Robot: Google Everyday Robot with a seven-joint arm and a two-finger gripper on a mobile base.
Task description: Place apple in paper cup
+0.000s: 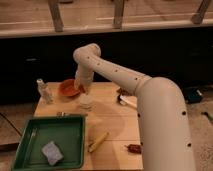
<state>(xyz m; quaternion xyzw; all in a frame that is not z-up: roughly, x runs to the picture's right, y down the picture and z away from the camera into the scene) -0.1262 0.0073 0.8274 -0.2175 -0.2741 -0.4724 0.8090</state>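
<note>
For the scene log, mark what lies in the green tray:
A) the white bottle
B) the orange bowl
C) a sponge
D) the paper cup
C: a sponge lies in the near part of the green tray, and nothing else on the list is in it. The gripper hangs farther back, just above the paper cup beside the orange bowl.

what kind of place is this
Probably an indoor robot test space, not a home kitchen: a small wooden table laid with a green tray, orange bowl and paper cup, below a railed ledge. The claw hangs just above the paper cup.
</note>
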